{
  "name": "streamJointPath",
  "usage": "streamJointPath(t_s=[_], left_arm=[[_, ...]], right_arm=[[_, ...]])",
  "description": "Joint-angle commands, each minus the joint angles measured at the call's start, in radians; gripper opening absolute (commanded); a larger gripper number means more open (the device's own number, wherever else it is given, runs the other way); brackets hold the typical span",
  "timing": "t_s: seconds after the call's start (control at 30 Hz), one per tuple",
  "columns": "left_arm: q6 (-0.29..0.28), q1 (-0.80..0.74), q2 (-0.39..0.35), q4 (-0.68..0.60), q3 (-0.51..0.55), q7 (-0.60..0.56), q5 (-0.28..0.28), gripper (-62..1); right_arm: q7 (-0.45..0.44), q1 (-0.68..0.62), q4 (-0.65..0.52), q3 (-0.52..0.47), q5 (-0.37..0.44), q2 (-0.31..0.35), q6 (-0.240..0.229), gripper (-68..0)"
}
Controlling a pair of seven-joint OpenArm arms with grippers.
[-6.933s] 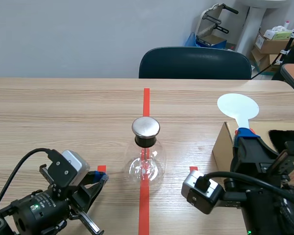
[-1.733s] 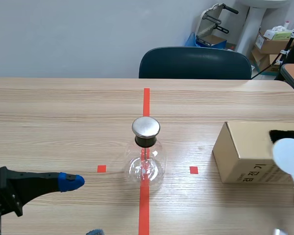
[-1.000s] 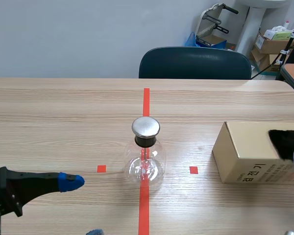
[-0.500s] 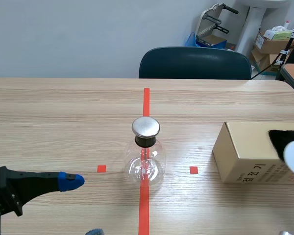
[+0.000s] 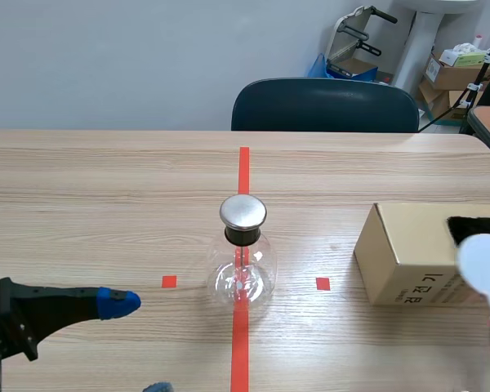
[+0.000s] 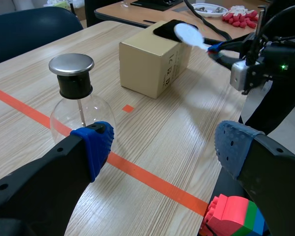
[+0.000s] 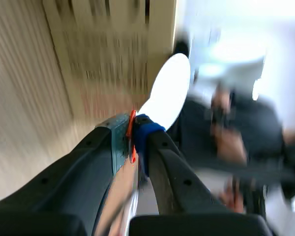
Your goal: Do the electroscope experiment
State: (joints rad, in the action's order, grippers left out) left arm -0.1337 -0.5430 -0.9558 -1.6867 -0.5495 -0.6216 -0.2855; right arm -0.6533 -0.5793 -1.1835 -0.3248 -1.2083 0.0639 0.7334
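left jaws: spread wide | right jaws: clenched on white paddle (image 5: pixel 483 260) over box (image 5: pixel 398 247) | electroscope (image 5: pixel 243 237) on tape line

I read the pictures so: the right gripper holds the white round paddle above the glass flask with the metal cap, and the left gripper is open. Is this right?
One detail is wrong. The right gripper holds the white round paddle at the brown cardboard box, not above the glass flask with the metal cap; the scene view shows this. The left gripper is open.
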Motion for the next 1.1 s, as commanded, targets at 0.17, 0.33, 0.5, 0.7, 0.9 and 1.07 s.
streamJointPath(t_s=[0.17,0.33,0.5,0.7,0.9,1.07], left_arm=[[-0.004,-0.005,0.000,-0.023,0.002,-0.015,-0.003,-15.7],[-0.004,-0.005,0.000,-0.023,0.002,-0.015,-0.003,-15.7],[-0.004,-0.005,0.002,-0.023,0.002,-0.015,-0.003,-15.7],[-0.008,-0.005,0.013,-0.023,0.002,-0.010,-0.003,-15.7],[-0.008,-0.005,0.013,-0.023,0.002,-0.010,-0.003,-15.7],[-0.008,-0.005,0.013,-0.023,0.002,-0.010,-0.003,-15.7]], right_arm=[[0.167,-0.003,-0.005,-0.001,0.008,0.008,0.037,-65.8],[0.289,-0.002,-0.005,-0.001,0.006,0.011,0.037,-65.8],[-0.015,-0.002,-0.005,-0.001,0.007,0.011,0.037,-65.8],[0.192,-0.002,-0.005,-0.001,0.008,0.008,0.038,-65.8],[0.210,0.000,-0.005,-0.002,0.003,0.014,0.039,-65.8],[-0.059,0.000,-0.006,-0.001,0.004,0.013,0.045,-65.8]])
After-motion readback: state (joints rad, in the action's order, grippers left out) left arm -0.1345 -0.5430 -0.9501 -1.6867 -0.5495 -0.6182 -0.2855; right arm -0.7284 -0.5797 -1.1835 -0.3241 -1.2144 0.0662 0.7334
